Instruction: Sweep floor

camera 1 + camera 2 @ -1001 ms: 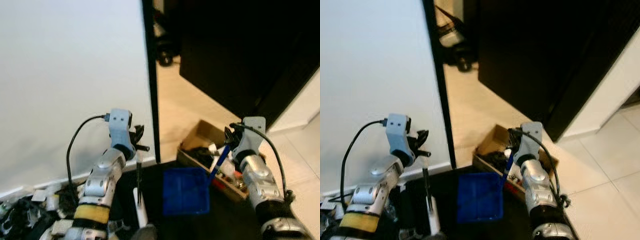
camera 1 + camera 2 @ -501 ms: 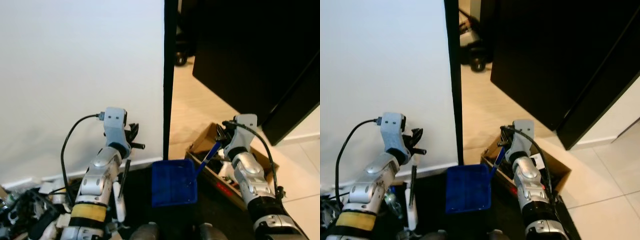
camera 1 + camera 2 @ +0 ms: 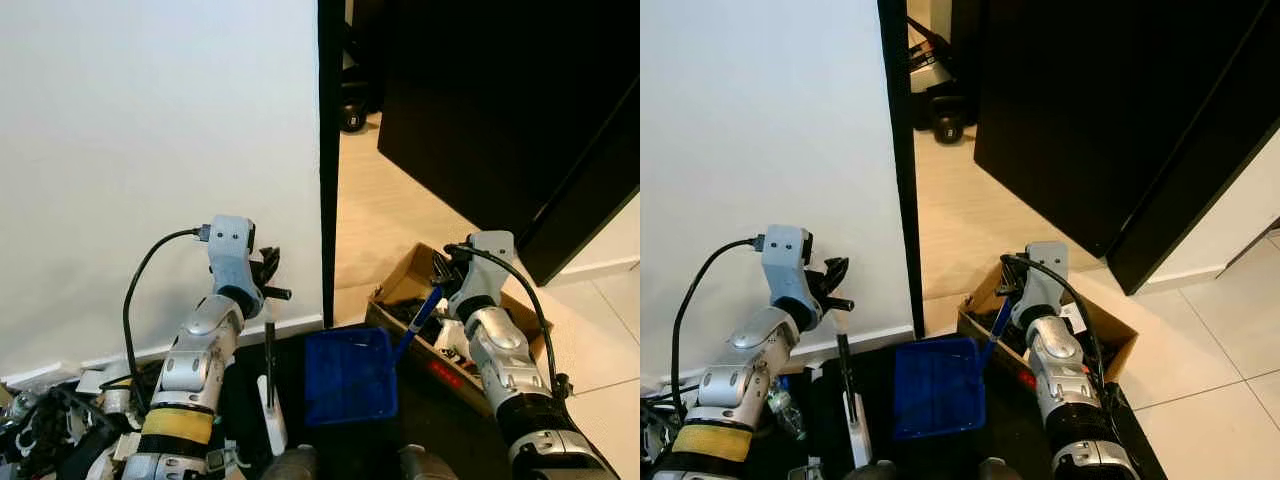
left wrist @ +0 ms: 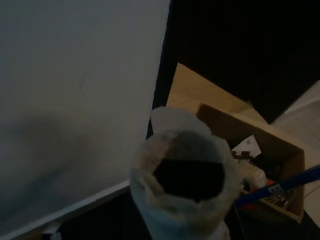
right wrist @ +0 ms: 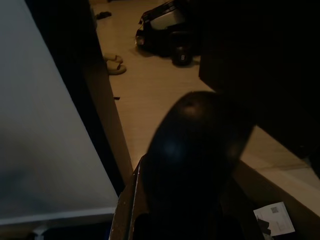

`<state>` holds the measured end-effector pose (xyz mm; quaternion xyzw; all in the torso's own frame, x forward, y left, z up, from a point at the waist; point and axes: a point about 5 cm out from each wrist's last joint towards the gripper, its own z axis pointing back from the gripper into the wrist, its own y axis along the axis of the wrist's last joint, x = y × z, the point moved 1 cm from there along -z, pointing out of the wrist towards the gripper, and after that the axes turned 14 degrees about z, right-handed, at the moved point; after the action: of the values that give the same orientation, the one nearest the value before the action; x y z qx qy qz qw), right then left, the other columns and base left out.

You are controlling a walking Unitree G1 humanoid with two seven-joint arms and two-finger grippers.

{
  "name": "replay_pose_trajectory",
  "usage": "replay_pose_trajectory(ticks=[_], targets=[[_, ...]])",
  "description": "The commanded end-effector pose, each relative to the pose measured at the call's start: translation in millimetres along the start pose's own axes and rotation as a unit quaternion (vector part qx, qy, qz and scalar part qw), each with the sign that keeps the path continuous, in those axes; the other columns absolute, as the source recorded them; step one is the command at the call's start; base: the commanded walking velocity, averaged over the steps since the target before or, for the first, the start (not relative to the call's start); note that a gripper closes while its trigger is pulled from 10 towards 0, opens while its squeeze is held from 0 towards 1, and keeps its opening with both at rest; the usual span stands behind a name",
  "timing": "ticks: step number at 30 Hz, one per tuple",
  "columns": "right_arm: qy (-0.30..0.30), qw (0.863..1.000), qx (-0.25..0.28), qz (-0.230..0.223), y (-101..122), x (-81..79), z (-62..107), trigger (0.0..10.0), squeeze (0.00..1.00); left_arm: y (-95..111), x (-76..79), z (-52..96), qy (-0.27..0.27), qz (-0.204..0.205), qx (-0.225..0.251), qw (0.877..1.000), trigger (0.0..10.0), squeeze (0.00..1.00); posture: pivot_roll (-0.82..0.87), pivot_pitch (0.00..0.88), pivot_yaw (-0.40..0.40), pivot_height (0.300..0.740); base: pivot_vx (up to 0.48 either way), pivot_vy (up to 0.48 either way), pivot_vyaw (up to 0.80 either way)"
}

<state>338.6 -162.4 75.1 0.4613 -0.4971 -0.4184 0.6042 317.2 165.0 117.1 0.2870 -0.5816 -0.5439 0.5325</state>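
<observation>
Robot stands facing a white wall (image 3: 150, 150) w/ a dark door edge beside it and an open doorway onto tan floor (image 3: 950, 220) beyond.

Left gripper (image 3: 268, 282) is raised near the wall, jaws pinching the top of the broom (image 3: 270, 370), a thin dark handle running down to a white lower section near the robot's feet. Left wrist view looks straight down a pale hollow tube end, prob. the handle tip.

Right gripper (image 3: 442, 275) has its jaws pressed onto the blue handle of the dustpan (image 3: 348, 375). The pan, blue and boxy, hangs low between the two arms, over a dark area at the robot's feet. Just beside it on the right sits an open cardboard box (image 3: 400, 270) w/ clutter inside. More clutter lies low-left by the wall base.

Handling, as a guess: broom is light, stiff, long, so a grip at the very top gives poor leverage and the head may swing; a hold lower on the shaft would steer better. Smooth handle could twist in the jaws. Dustpan looks like rigid light plastic; held by the thin handle it may tilt or rotate, so its lip needs to sit flat on the floor before sweeping in.

Sweeping proper doesn't look begun; both tools are in hand, approx. ready.
</observation>
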Motion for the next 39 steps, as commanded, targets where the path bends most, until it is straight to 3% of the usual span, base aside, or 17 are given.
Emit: replay_pose_trajectory(ticks=[1, 3, 5, 10, 12, 15, 16, 17, 19, 20, 21, 23, 24, 27, 30, 34, 39], targets=[[0.016, 1.0, 0.005, 0.009, 3, -2.0, -3.0, 10.0, 0.0, 27, -2.1, 4.0, -0.015, -0.034, 0.018, 0.999, 10.0, 0.0, 0.16, 0.108, 0.032, 0.74, 0.0, 0.0, 0.0], [0.02, 1.0, 0.003, 0.01, 2, -2.5, -3.6, 10.0, 0.0, 31, -3.5, 5.4, -0.016, -0.036, 0.016, 0.999, 10.0, 0.0, 0.16, 0.108, 0.032, 0.74, 0.0, 0.0, 0.0], [0.044, 0.999, -0.003, 0.014, 2, -7.4, -6.6, 10.0, 0.0, 47, -13.7, 17.5, -0.016, -0.053, 0.01, 0.998, 10.0, 0.0, 0.18, 0.125, 0.042, 0.74, 0.0, 0.0, 0.0], [0.065, 0.998, -0.008, 0.008, 3, -12.1, -9.7, 10.0, 0.0, 64, -24.8, 32.0, -0.008, -0.067, 0.018, 0.998, 10.0, 0.0, 0.2, 0.146, 0.047, 0.74, 0.0, 0.0, 0.0], [0.065, 0.998, -0.008, 0.008, 3, -12.1, -9.7, 10.0, 0.0, 64, -24.8, 32.0, -0.008, -0.067, 0.018, 0.998, 10.0, 0.0, 0.2, 0.146, 0.047, 0.74, 0.0, 0.0, 0.0], [0.076, 0.997, -0.008, 0.011, 8, -14.4, -16.2, 10.0, 0.0, 83, -47.1, 54.8, 0.022, -0.088, 0.015, 0.996, 10.0, 0.0, 0.25, 0.188, 0.049, 0.74, 0.0, 0.0, 0.0], [0.076, 0.997, -0.008, 0.011, 8, -14.4, -16.2, 10.0, 0.0, 83, -47.1, 54.8, 0.022, -0.088, 0.015, 0.996, 10.0, 0.0, 0.25, 0.188, 0.049, 0.74, 0.0, 0.0, 0.0], [0.077, 0.997, -0.008, 0.013, 10, -15.0, -18.5, 10.0, 0.0, 82, -57.5, 63.3, 0.041, -0.098, 0.007, 0.994, 10.0, 0.0, 0.26, 0.198, 0.049, 0.74, 0.0, 0.0, 0.0], [0.077, 0.997, -0.008, 0.013, 10, -15.0, -18.5, 10.0, 0.0, 82, -57.5, 63.3, 0.041, -0.098, 0.007, 0.994, 10.0, 0.0, 0.26, 0.198, 0.049, 0.74, 0.0, 0.0, 0.0], [0.078, 0.997, -0.009, 0.016, 12, -15.2, -21.0, 10.0, 0.0, 77, -68.2, 73.6, 0.06, -0.101, -0.008, 0.993, 10.0, 0.0, 0.27, 0.209, 0.047, 0.74, 0.0, 0.0, 0.0], [0.078, 0.997, -0.009, 0.016, 12, -15.2, -21.0, 10.0, 0.0, 77, -68.2, 73.6, 0.06, -0.101, -0.008, 0.993, 10.0, 0.0, 0.27, 0.209, 0.047, 0.74, 0.0, 0.0, 0.0], [0.082, 0.996, -0.01, 0.02, 15, -15.3, -25.4, 10.0, 0.0, 57, -87.5, 97.9, 0.102, -0.1, -0.046, 0.989, 10.0, 0.0, 0.3, 0.239, 0.04, 0.74, 0.0, 0.0, 0.0], [0.082, 0.996, -0.01, 0.02, 15, -15.3, -25.4, 10.0, 0.0, 57, -87.5, 97.9, 0.102, -0.1, -0.046, 0.989, 10.0, 0.0, 0.3, 0.239, 0.04, 0.74, 0.0, 0.0, 0.0], [0.083, 0.996, -0.008, 0.028, 20, -13.0, -30.0, 10.0, 0.0, 28, -102.3, 122.8, 0.149, -0.087, -0.077, 0.982, 10.0, 0.0, 0.31, 0.259, 0.03, 0.74, 0.0, 0.0, 0.0], [0.08, 0.996, -0.005, 0.028, 23, -11.0, -31.7, 10.0, 0.0, 19, -105.2, 127.4, 0.162, -0.074, -0.08, 0.981, 10.0, 0.0, 0.32, 0.267, 0.024, 0.74, 0.0, 0.0, 0.0], [0.066, 0.998, 0.006, 0.023, 33, -5.1, -36.9, 10.0, 0.0, -4, -107.7, 133.7, 0.184, -0.021, -0.088, 0.979, 10.0, 0.0, 0.31, 0.276, 0.02, 0.74, 0.0, 0.0, 0.0], [0.078, 0.996, 0.001, 0.033, 32, -10.6, -38.0, 10.0, 0.0, -28, -104.2, 129.4, 0.187, 0.068, -0.037, 0.979, 10.0, 0.0, 0.3, 0.282, 0.005, 0.74, 0.0, 0.0, 0.0]])
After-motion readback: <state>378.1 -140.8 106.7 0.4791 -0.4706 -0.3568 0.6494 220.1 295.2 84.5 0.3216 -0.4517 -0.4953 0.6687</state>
